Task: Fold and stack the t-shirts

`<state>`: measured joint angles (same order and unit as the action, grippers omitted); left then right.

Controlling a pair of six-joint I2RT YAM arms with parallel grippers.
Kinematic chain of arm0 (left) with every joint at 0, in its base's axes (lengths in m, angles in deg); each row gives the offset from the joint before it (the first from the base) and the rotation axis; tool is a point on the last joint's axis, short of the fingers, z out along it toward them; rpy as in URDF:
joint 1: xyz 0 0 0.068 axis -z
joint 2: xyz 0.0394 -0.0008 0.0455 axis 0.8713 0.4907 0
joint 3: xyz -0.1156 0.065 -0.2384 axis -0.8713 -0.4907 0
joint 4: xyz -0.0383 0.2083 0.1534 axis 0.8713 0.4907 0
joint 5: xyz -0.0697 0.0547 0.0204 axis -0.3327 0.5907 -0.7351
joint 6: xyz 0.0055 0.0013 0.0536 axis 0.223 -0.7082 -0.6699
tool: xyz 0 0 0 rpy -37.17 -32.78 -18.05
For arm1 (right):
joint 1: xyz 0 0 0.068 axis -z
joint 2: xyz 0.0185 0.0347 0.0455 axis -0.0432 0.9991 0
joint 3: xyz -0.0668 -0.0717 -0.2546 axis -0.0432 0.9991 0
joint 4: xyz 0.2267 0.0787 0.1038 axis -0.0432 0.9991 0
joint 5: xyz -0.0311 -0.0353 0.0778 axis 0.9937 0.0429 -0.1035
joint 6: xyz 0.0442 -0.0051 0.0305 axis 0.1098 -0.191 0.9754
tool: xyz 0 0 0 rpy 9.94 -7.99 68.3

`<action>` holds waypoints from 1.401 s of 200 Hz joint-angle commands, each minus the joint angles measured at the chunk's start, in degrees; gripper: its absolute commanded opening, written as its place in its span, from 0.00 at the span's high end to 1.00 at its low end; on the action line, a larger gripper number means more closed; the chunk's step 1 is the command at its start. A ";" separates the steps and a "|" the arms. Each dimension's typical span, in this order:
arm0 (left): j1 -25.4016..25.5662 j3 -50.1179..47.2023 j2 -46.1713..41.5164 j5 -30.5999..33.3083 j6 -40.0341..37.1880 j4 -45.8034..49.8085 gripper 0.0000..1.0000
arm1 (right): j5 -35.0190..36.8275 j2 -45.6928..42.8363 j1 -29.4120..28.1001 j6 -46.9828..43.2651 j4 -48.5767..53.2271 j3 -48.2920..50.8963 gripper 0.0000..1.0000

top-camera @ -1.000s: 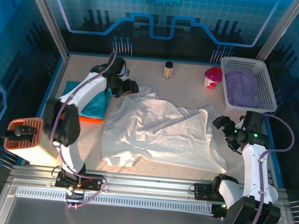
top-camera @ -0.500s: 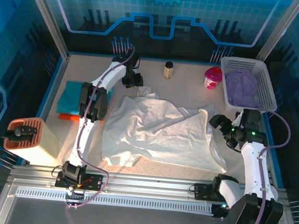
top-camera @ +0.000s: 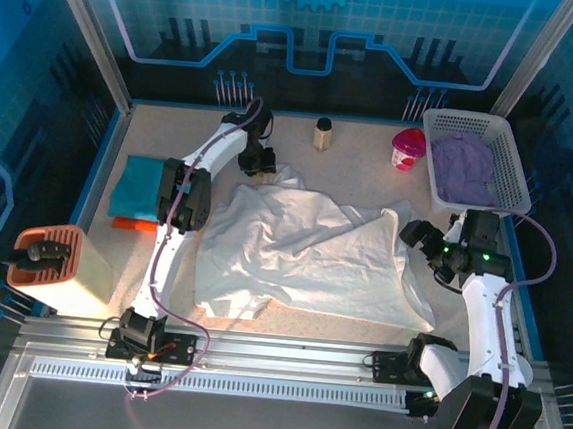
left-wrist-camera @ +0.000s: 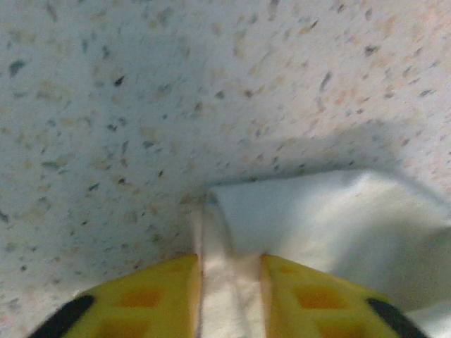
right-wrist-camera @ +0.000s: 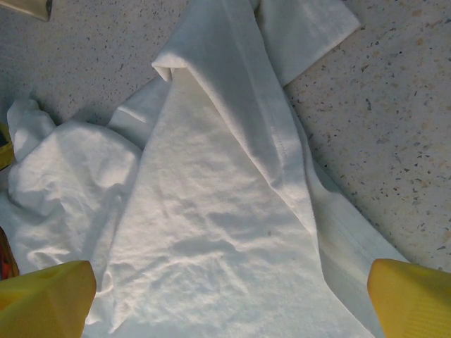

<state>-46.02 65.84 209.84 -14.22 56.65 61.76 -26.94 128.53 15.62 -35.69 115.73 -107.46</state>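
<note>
The large white t-shirt (top-camera: pixel 303 256) lies crumpled and spread across the middle of the table. My left gripper (top-camera: pixel 264 165) is down at its far left corner. In the left wrist view a fold of the white t-shirt (left-wrist-camera: pixel 331 218) fills the narrow gap of my left gripper (left-wrist-camera: pixel 230 262), touching both yellow fingers (left-wrist-camera: pixel 158 292). A folded teal t-shirt (top-camera: pixel 138 187) lies at the left on an orange t-shirt (top-camera: pixel 130 224). My right gripper (top-camera: pixel 419 244) hovers open over the white t-shirt's right edge (right-wrist-camera: pixel 211 211), its fingers (right-wrist-camera: pixel 46 299) wide apart.
A white mesh basket (top-camera: pixel 473 117) with purple cloth (top-camera: pixel 461 168) stands at the back right. A small jar (top-camera: pixel 322 133) and a pink cup (top-camera: pixel 408 148) stand along the back. An orange-brown rack on a box (top-camera: pixel 47 259) sits at the near left.
My left gripper came down onto the white t-shirt's far left corner and closed on the cloth. The right gripper shifted only slightly.
</note>
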 commanded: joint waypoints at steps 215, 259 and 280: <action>-1.05 4.09 -24.46 4.13 -19.21 -6.89 1.00 | -3.50 -2.30 1.36 -1.45 0.47 2.96 0.02; -1.06 0.50 -26.38 -3.94 -20.64 -20.63 1.00 | -3.85 -2.10 1.36 -1.53 0.37 3.51 0.02; -1.28 -2.53 -25.33 -9.14 -22.28 -28.82 1.00 | -4.43 -1.67 1.35 -1.45 0.16 3.52 0.02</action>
<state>-46.94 66.29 186.37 -15.43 37.57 46.22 -29.80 126.37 16.41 -36.96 116.24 -104.29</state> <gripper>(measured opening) 0.060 0.976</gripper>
